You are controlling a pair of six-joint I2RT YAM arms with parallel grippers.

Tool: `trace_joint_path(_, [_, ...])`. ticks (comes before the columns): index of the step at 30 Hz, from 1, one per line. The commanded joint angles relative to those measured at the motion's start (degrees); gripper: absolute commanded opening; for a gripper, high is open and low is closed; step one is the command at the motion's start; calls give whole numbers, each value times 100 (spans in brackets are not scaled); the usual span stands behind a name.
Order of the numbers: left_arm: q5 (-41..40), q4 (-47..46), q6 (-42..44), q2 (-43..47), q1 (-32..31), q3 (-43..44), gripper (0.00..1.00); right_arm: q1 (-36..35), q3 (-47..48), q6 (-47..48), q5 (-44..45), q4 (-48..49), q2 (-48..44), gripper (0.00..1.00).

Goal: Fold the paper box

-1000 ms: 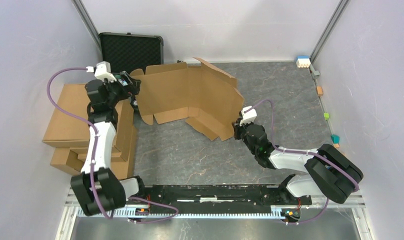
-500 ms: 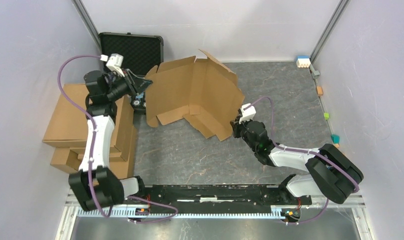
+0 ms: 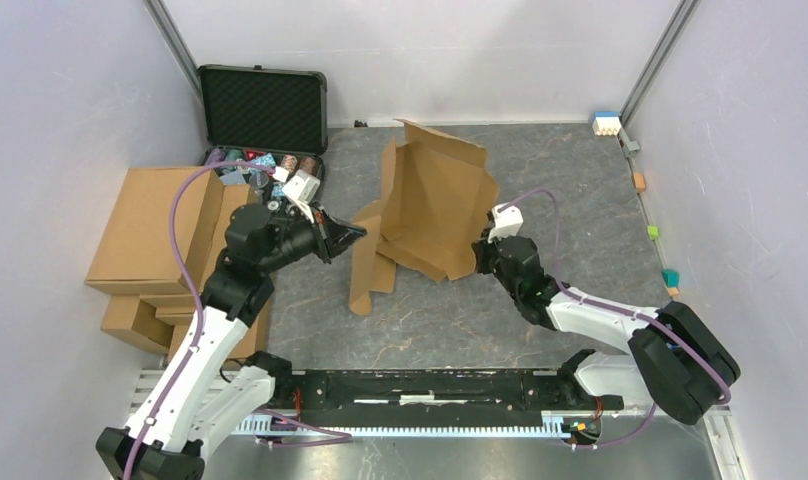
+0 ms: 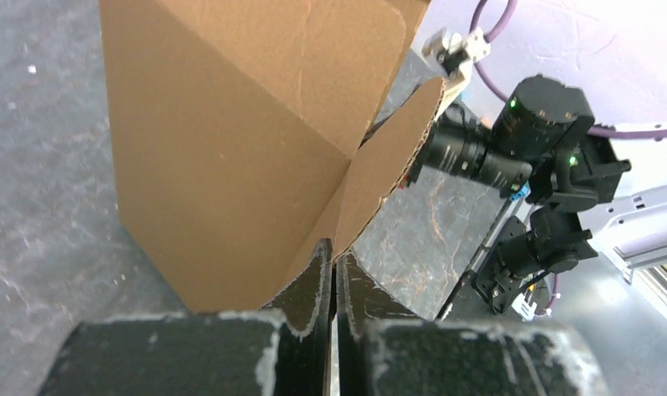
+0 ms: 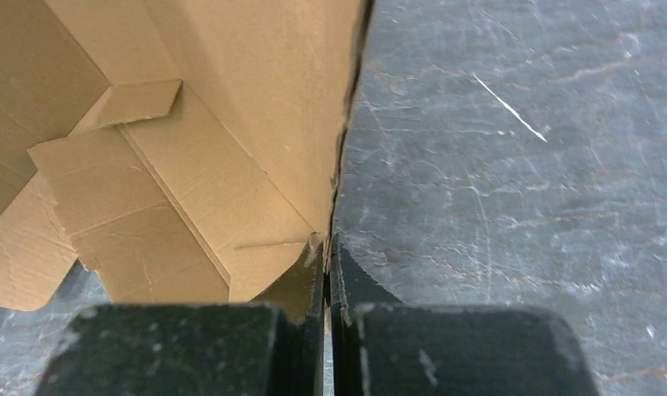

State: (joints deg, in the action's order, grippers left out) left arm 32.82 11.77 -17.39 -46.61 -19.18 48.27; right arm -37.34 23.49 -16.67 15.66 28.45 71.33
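The left fingers (image 4: 333,257) are clenched on the upper corner of a flap of the paper box (image 3: 435,205), while the right fingers (image 5: 326,247) pinch its right edge, clamped tight. The box stands half-folded, panels upright, mid-frame on the grey bench (image 3: 570,190). Brown cartons (image 3: 140,235) are stacked at the left, with a black case (image 3: 263,105) open at the upper left.
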Motion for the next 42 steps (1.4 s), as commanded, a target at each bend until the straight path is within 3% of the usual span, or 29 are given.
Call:
trace_joint_path(1, [-452, 248, -606, 453, -94, -572, 2, 231, 431, -755, 317, -596, -119, 0])
trace_joint_path(7, [-418, 818, -266, 648, -95, -519, 2, 487, 476, -1195, -160, -628, 43, 0])
trace_joint_path(11, [-171, 853, -300, 608, -95, -536, 2, 491, 207, -810, -900, -37, 249, 19])
trace_joint_path(17, [-73, 1071, -186, 604, -94, -358, 3, 497, -453, -166, -775, 1083, 219, 28])
trace_joint_path(22, [177, 1320, -85, 288, -93, -137, 4, 493, -582, 212, -902, 1741, 416, 41])
trace_joint_path(27, [238, 1373, -43, 265, -94, -57, 4, 491, -352, 264, -990, 1585, 776, 41])
trace_joint_path(32, [506, 1304, -204, 241, -94, -144, 4, 480, -252, -252, -1293, 1670, 1074, 41])
trace_joint_path(39, [662, 1205, -495, 289, -95, -317, 4, 230, -30, -476, -1467, 1763, 1443, 58])
trace_joint_path(42, [774, 1106, -659, 279, -94, -402, 4, 106, 75, -664, -1313, 1680, 1624, 56])
